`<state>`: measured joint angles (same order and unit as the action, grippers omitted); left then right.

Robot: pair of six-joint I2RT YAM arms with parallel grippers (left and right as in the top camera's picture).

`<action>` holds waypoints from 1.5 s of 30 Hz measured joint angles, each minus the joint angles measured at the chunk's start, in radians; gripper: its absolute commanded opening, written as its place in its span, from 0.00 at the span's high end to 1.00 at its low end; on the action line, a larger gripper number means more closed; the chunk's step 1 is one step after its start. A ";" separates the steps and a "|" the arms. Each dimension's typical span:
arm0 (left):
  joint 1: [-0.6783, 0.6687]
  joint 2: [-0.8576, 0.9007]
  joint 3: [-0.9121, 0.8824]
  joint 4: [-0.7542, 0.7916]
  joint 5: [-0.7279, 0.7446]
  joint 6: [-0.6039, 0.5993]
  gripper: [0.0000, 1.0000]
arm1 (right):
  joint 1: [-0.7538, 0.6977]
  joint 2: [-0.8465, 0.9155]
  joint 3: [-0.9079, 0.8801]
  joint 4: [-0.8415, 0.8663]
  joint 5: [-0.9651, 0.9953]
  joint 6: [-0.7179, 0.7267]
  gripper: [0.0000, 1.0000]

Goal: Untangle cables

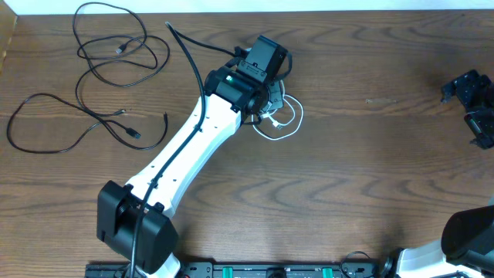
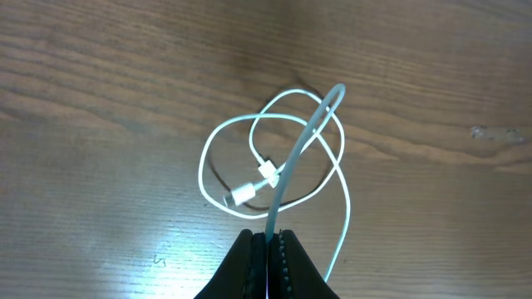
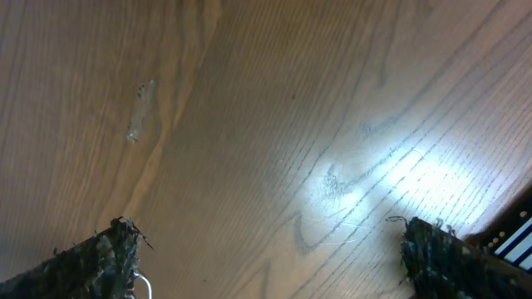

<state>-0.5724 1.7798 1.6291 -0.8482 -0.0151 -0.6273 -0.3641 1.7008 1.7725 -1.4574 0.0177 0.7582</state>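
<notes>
Pinching a raised strand of the white cable (image 2: 242, 195), the left claw (image 2: 268, 241) has its fingers pressed together on the cord. The strand climbs from the coil below straight into the grip. That hold looks chosen to draw one run of cord up and away from its own loops, so that the crossings can slide open rather than tighten. The rest of the white cable lies on the wooden surface (image 1: 370, 170) in a few overlapping rings, its two small plugs resting inside them (how many times the loops cross is hard to count). It sits near the middle of the surface, under the extended left arm. The two black cables lie well apart from it toward the far left: one (image 1: 120, 49) is sprawled in loose loops near the corner and the other (image 1: 131, 133) is spread below it. Both look free of the white one. The right claw (image 3: 270, 241) hangs spread wide over bare wood at the right edge, holding nothing and apparently parked clear. No container of any kind is in view, and every cord lies directly on the wood.
</notes>
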 measured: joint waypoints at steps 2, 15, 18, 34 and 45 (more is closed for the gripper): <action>0.000 0.001 -0.001 -0.001 0.000 0.000 0.92 | 0.000 0.000 0.000 0.000 0.000 0.000 0.01; -0.019 0.003 -0.001 0.005 0.001 -0.013 0.86 | 0.000 0.000 0.000 0.000 0.000 0.000 0.01; -0.027 0.025 -0.001 0.010 0.001 -0.022 0.78 | 0.000 0.000 0.000 0.000 0.000 0.000 0.01; -0.034 0.176 -0.002 0.018 0.055 -0.023 0.51 | 0.000 0.000 0.000 0.000 0.000 0.000 0.01; -0.102 0.290 -0.002 0.021 0.037 0.183 0.27 | 0.000 0.000 0.000 0.000 0.000 0.000 0.01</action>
<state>-0.6743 2.0701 1.6268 -0.8276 0.0219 -0.4446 -0.3641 1.7008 1.7725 -1.4574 0.0177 0.7582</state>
